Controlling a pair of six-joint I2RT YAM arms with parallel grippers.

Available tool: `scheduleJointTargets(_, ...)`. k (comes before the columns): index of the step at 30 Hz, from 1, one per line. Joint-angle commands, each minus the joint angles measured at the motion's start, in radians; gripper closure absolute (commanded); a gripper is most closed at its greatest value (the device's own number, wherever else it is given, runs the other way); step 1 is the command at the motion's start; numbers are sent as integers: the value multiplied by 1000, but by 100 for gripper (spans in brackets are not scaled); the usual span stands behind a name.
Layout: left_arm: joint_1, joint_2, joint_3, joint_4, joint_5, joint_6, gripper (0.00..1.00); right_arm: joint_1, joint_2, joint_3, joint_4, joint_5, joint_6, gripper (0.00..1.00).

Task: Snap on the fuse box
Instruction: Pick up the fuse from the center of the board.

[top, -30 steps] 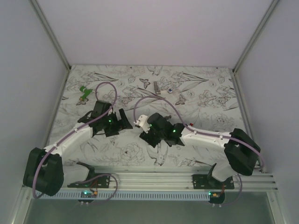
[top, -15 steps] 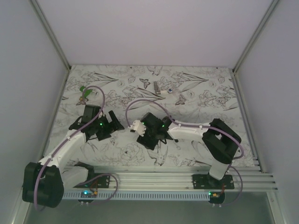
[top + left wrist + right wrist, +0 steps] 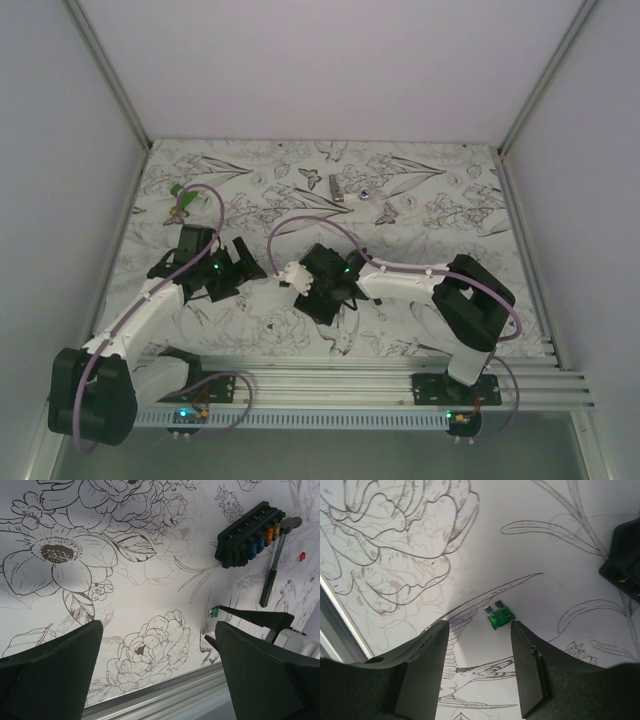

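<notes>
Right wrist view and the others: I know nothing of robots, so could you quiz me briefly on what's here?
1. What lies between the right end effector's fingers? A screw; B green fuse; C coin.
2. True or false: the hammer lies beside the fuse box.
3. Fill in: the left end effector is ___, holding nothing.
Key: 1 B; 2 true; 3 open.

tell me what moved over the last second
The right gripper moved down as its elbow swung in; it hangs open over a small green fuse lying on the table. The left gripper pulled back to the left, open. Nothing was grasped or released. The grey metal piece at the back stayed put.
</notes>
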Motion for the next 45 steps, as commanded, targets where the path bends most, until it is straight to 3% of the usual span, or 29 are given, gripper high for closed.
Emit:
scheduleJointTargets(1,6,15,7,-26,33,4,0,33,-16,36,-68,-37,25,43)
scheduleJointTargets(14,5,4,7,-27,19,1,0,63,16,90,-49,-40,60,45)
scheduleJointTargets(22,6,12,9,-26,11,4,0,64,4,160,-160,118,88,49)
scheduleJointTargets(35,59,-61,-40,-64,-81,-56,0,68,58,194,-159,79,-92,48)
scheduleJointTargets(45,104,-111,-65,-87,-94,-65,0,72,139,226,-160,69,-118,51)
